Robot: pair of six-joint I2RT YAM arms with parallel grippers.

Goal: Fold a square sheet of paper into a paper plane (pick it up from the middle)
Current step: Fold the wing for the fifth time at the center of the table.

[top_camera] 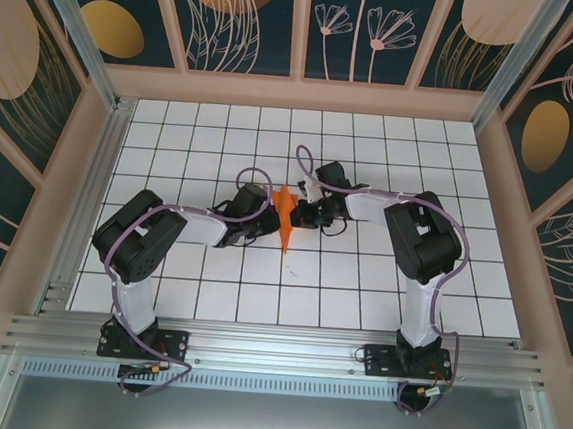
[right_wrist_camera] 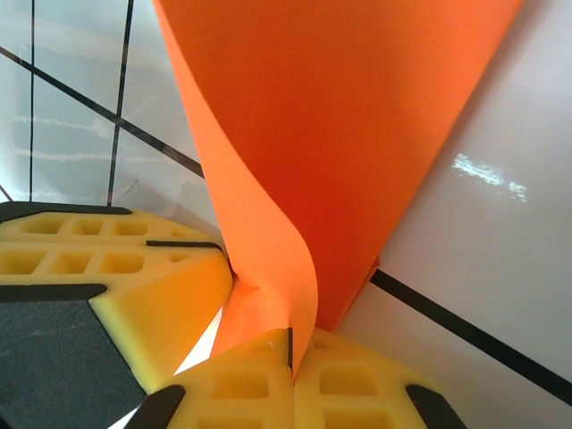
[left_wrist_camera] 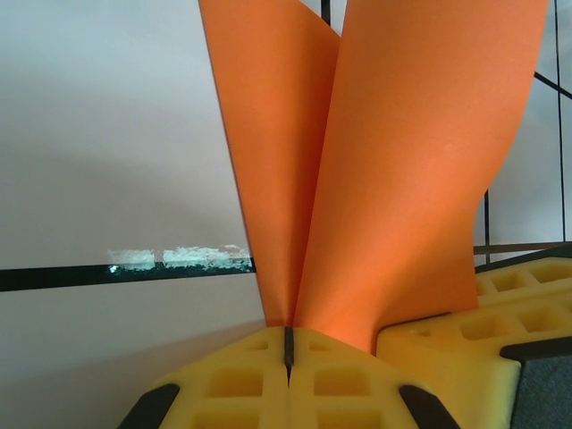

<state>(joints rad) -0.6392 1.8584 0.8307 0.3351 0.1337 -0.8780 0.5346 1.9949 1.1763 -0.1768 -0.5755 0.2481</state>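
L wrist cam, nearest first: L jaws pressed together, yellow pads [left_wrist_camera: 241,384] meeting at a thin seam w/ the paper [left_wrist_camera: 402,179] pinched in it. The orange rises from the seam as two leaves spreading in a V, the R-hand leaf wider and bowed. Low at R, a pad [left_wrist_camera: 447,331] of the other arm sits right beside that leaf; can't tell if it touches. Beyond is white bench [left_wrist_camera: 107,134] w/ black grid lines and a pale scuff [left_wrist_camera: 179,257] on one line. R wrist cam gives the opposite side: R jaws also closed, pads [right_wrist_camera: 349,384] nipping the paper [right_wrist_camera: 357,125] at its bottom edge. From here one flap curls in an S-bend just above the seam, and the L arm's pad [right_wrist_camera: 152,286] lies at left, close against the orange. Top cam adds the whole layout. Both bases are on the near rail [top_camera: 275,346]. L arm [top_camera: 139,237] has its elbow raised, forearm running R and a bit away. R arm [top_camera: 420,236] also has its elbow up, forearm reaching L. The wrists meet approx. mid-bench [top_camera: 361,281], one each side of the paper [top_camera: 284,214], which reads here as a narrow orange shape on edge, tapering to a point toward the near side. It's held between the two; can't tell whether the tip touches the bench. Farthest back is the patterned wall [top_camera: 253,21].
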